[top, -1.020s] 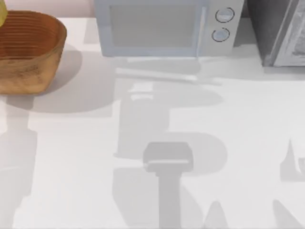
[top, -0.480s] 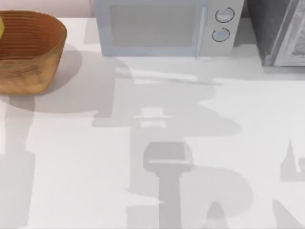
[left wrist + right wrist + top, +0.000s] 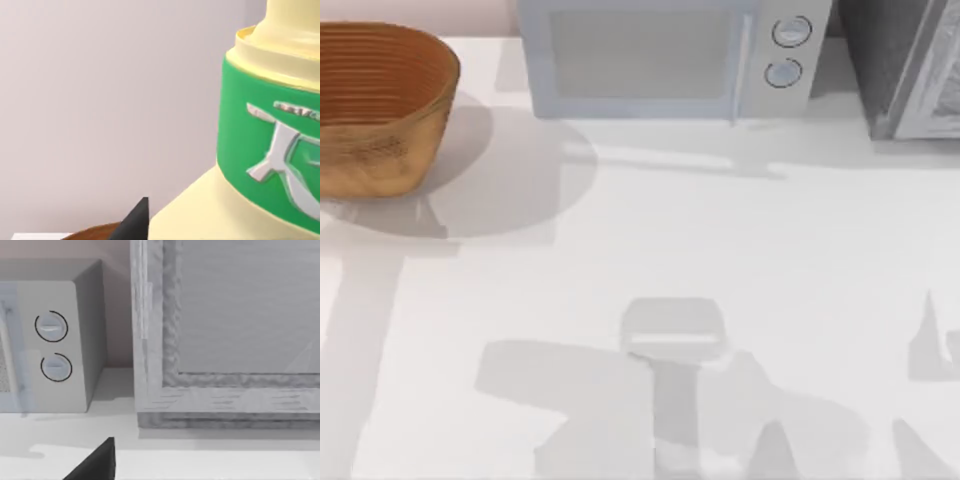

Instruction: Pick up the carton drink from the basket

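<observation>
In the left wrist view, the carton drink (image 3: 260,150) is seen close up: pale yellow, with a green band bearing a silvery character-like mark that cannot be read. One dark fingertip (image 3: 134,222) lies just beside its base, above a sliver of the basket (image 3: 95,232); whether the left gripper clamps it cannot be told. From above, the basket (image 3: 380,105) sits at the table's (image 3: 720,250) left, beside the microwave (image 3: 660,55). The yellow sliver seen earlier at the top view's left edge is gone. The right arm's dark fingertip (image 3: 95,462) points toward the grey cabinet right of the microwave.
</observation>
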### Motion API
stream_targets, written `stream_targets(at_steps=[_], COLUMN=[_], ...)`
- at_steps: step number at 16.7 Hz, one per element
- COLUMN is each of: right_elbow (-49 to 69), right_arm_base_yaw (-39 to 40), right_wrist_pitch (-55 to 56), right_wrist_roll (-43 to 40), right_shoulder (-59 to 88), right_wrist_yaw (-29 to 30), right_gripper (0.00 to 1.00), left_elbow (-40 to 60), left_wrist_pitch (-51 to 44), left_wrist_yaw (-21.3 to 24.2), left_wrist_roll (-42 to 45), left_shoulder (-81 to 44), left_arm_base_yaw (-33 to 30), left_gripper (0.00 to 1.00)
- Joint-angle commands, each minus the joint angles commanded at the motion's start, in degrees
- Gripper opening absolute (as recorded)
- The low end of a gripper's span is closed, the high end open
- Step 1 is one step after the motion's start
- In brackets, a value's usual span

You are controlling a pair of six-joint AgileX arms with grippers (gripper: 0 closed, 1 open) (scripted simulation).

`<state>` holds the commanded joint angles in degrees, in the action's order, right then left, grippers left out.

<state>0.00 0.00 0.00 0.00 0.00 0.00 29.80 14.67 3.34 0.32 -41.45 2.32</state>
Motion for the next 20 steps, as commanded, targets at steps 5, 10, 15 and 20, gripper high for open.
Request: stream_targets(at_steps=[5,10,15,20], right_elbow=[0.0,0.0,0.0,0.0], right_arm_base_yaw=[0.0,0.0,0.0,0.0], right_wrist_pitch=[0.0,0.0,0.0,0.0], right_wrist_roll=[0.0,0.0,0.0,0.0], right_shoulder=[0.0,0.0,0.0,0.0], right_wrist_yaw=[0.0,0.0,0.0,0.0], right_gripper=[1.0,1.0,1.0,1.0], left_elbow=[-17.3,-28.6,-29.8,-29.8], left_wrist_pitch=[-8.4,-14.1,-14.7,-12.5], left_wrist_yaw=[-1.9,-3.2,-3.3,-5.7], left_wrist_roll=[-0.1,-0.3,-0.3,-0.5], left_shoulder=[26.6,40.3,41.4,37.8], left_arm_base_yaw=[-1.4,-2.2,-2.3,-1.9], left_gripper=[0.0,0.0,0.0,0.0])
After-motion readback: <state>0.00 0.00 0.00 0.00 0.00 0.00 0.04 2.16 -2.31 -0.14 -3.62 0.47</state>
